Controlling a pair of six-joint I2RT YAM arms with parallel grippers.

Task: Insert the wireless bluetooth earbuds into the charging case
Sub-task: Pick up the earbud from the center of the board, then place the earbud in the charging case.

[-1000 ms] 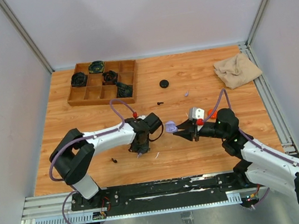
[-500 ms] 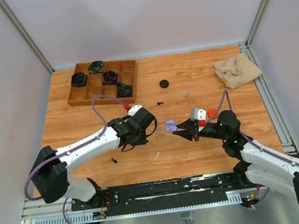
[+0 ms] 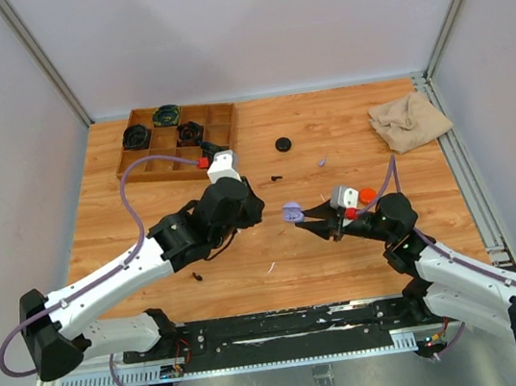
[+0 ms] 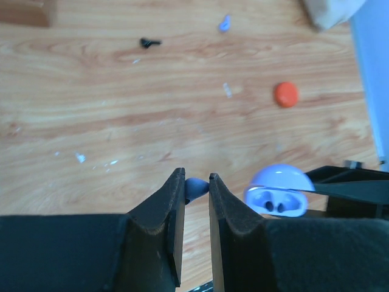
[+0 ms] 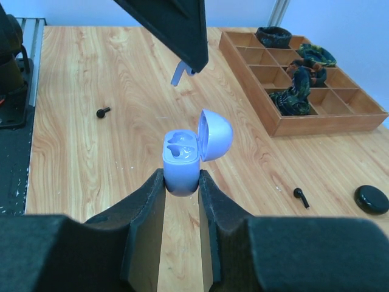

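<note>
The left claw (image 4: 196, 177) was closed almost fully, pinching a lavender earbud (image 4: 194, 187) at its fingertips with only a sliver of the bud showing between them. In the top view the claw hung above the table (image 3: 345, 122), and the lavender charging case (image 5: 180, 159) lay at about 3 o'clock from it, near but not touching. The right claw (image 5: 181, 177) gripped the lower body of that case from both sides, holding it off the table with its lid (image 5: 217, 135) swung open toward 2 o'clock in the right wrist view and two sockets (image 5: 179, 145) facing up.

The step in hand looked like the carry to the case. To do it well, the left claw would need to bring the bud over a socket from the side away from the lid, so the fingers do not knock the lid shut. The bud's stem should probably point down into the socket, and how it sat in the pinch could not be made out. A slow descent and a small release suit such a shallow grip. A second lavender earbud (image 3: 320, 161) lay on the table at 1 o'clock from the case.
</note>
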